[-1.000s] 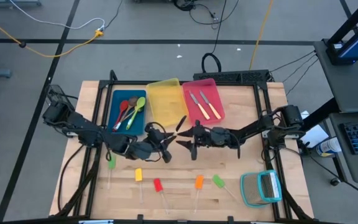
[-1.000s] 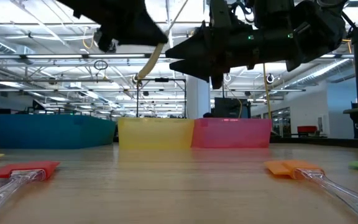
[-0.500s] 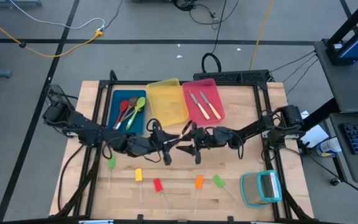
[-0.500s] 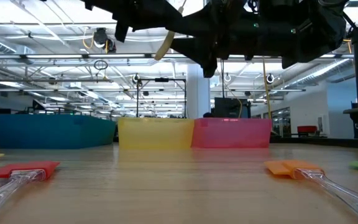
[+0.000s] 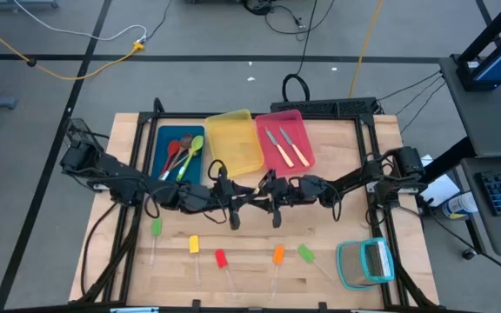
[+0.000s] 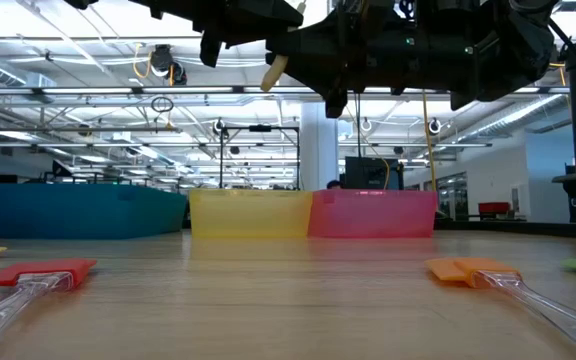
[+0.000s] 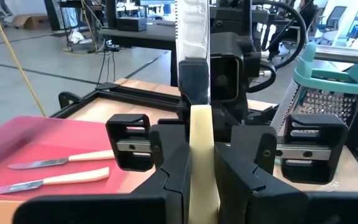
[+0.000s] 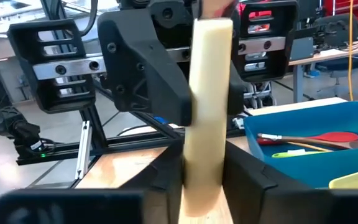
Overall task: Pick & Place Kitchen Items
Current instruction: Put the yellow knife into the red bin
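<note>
A knife with a cream handle (image 7: 202, 155) and a serrated blade (image 7: 191, 25) stands nearly upright above the table's middle, between my two grippers. They meet tip to tip: my left gripper (image 5: 235, 198) comes from the left and my right gripper (image 5: 263, 193) from the right. Both are shut on the knife. In the low view the handle's lower end (image 6: 273, 72) pokes out below the dark fingers. Two more knives (image 5: 285, 146) lie in the pink bin (image 5: 283, 122). Three spoons (image 5: 181, 155) lie in the blue bin (image 5: 165, 139). My left gripper pinches the knife's cream handle (image 7: 202, 186) between its two fingers, coming level from the table's left and lying across the knife. The knife is lifted clear, blade up. My right gripper has a finger on each side of the same handle (image 8: 204, 155), coming level from the table's right. One finger (image 7: 194, 81) covers the knife where handle meets blade.
A yellow bin (image 5: 233, 142) stands between the blue and pink ones at the far side. Several clear-handled sticks with coloured heads lie along the near side, among them a green (image 5: 156, 228), a red (image 5: 221, 258) and an orange one (image 5: 278, 254). A teal-framed grater (image 5: 365, 263) lies near right.
My left gripper has risen and moved toward my right gripper, turning so that the slanted knife now stands nearly upright between them. My right gripper's fingers, partly open a second ago, have shut on the knife's handle.
</note>
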